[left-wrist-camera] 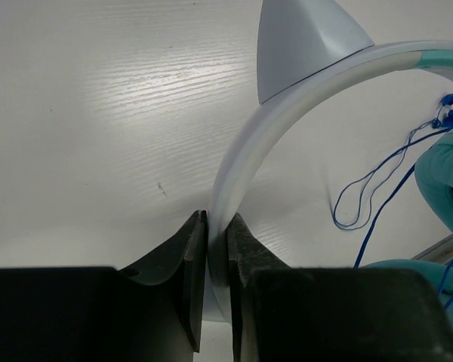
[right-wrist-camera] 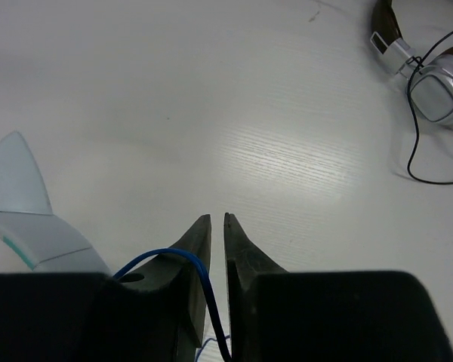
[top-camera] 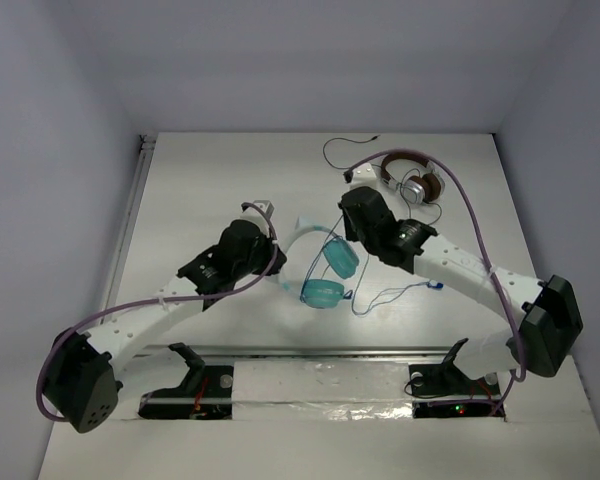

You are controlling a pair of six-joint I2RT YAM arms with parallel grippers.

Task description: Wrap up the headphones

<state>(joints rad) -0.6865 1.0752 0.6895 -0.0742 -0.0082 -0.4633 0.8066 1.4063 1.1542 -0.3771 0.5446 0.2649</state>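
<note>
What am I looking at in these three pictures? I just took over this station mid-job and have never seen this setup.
Two robot arms are bolted at the near edge of a white table. The wide picture comes from a fixed camera above and behind them. The other two come from a camera on each wrist, looking along that arm's own fingers. The left tool is closed on the white headband of the teal headphones. The right tool pinches their thin blue cable, and only the tail end of it lies loose on the table. A second pair, the brown-and-silver headphones, sits untouched at the far right.
</note>
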